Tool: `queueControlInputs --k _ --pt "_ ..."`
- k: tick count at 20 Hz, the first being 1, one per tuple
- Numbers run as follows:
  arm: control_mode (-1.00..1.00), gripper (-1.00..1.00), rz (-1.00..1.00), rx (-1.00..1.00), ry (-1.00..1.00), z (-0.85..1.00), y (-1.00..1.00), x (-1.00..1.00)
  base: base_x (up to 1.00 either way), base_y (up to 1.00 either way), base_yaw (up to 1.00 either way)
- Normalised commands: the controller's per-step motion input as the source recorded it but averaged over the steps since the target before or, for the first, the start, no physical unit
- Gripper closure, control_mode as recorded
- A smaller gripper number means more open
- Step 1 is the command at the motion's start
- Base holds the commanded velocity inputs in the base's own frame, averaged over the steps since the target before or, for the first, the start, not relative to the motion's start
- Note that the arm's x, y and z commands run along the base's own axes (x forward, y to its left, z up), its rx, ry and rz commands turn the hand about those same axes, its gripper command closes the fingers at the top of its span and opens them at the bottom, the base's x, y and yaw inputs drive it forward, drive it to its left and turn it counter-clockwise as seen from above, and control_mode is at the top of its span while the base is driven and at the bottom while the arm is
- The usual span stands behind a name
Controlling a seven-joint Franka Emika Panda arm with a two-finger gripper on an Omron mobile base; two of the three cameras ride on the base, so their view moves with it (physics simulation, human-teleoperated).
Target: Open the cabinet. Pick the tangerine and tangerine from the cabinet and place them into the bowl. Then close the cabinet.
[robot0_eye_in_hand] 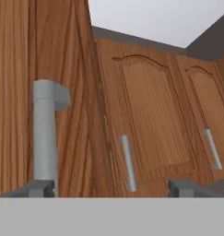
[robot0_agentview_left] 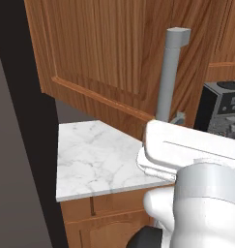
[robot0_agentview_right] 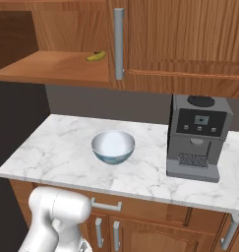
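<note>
Reddish-brown wooden wall cabinet point(robot0_agentview_right: 67, 69) w/ long grey bar handles open on left side, door swung out toward robot, its grey vertical handle point(robot0_agentview_left: 168, 77) just beside the arm; small yellow fruit point(robot0_agentview_right: 96, 56) on shelf toward its back right, no orange fruit made out. Round white bowl w/ blue-grey outside point(robot0_agentview_right: 113, 146) upright mid white marble counter point(robot0_agentview_right: 52, 152), nearer front edge, well left of grey coffee machine point(robot0_agentview_right: 197, 138). Two-finger gripper point(robot0_eye_in_hand: 111, 188) spread wide, holding nothing, left fingertip point(robot0_eye_in_hand: 37, 188) just beside door handle.
</note>
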Motion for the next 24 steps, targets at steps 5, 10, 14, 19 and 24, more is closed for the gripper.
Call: queueControlInputs --k 5,10,14,19,24 --pt "-1.0 -1.0 0.0 0.21 0.02 0.09 -0.96 -0.16 0.0 0.0 0.0" --pt "-1.0 -1.0 0.14 0.22 0.02 0.1 -0.76 0.19 0.0 0.0 0.0" --pt "-1.0 -1.0 0.23 0.15 0.0 0.0 -0.5 0.11 0.0 0.0 0.0" --pt "-1.0 -1.0 0.34 0.09 0.06 -0.03 -0.22 0.0 0.0 0.0 0.0" --pt "-1.0 -1.0 0.35 0.1 0.09 -0.04 -0.01 0.0 0.0 0.0 0.0"
